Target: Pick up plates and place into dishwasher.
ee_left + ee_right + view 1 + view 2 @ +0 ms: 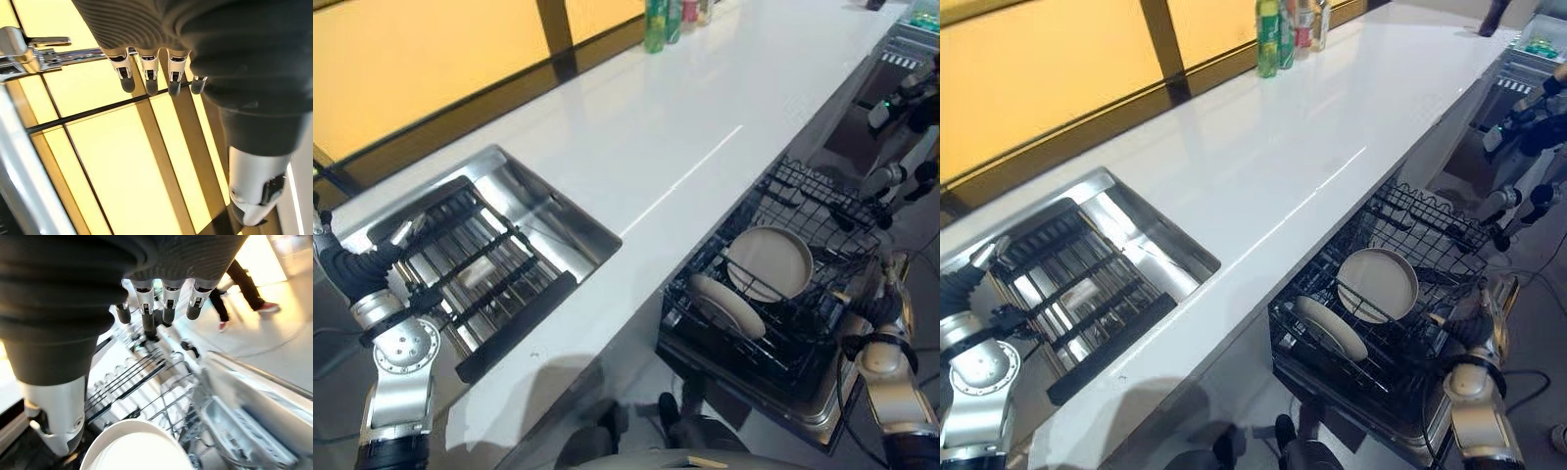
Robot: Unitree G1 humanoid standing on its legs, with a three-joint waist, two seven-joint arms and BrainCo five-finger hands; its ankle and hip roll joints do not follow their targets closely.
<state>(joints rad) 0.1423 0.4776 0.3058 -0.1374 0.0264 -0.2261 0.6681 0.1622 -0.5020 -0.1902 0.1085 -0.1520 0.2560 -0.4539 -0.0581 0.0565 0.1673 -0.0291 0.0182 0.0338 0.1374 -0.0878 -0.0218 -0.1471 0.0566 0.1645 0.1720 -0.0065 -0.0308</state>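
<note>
Two plates stand on edge in the rack below the worktop's front edge. Stiff, slick, breakable (likely ceramic), best pinched at the rim. Left hand and right hand hang open, empty

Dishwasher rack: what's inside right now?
Two pale plates stand in the black wire dishwasher rack: a larger plate and a smaller plate in front. The rack floor beneath them is hidden.

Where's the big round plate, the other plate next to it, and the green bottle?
big round plate (770, 261), left eye view, its flat middle
other plate (727, 305), left eye view, its tilted face
green bottle (655, 26), left eye view, its body
</note>
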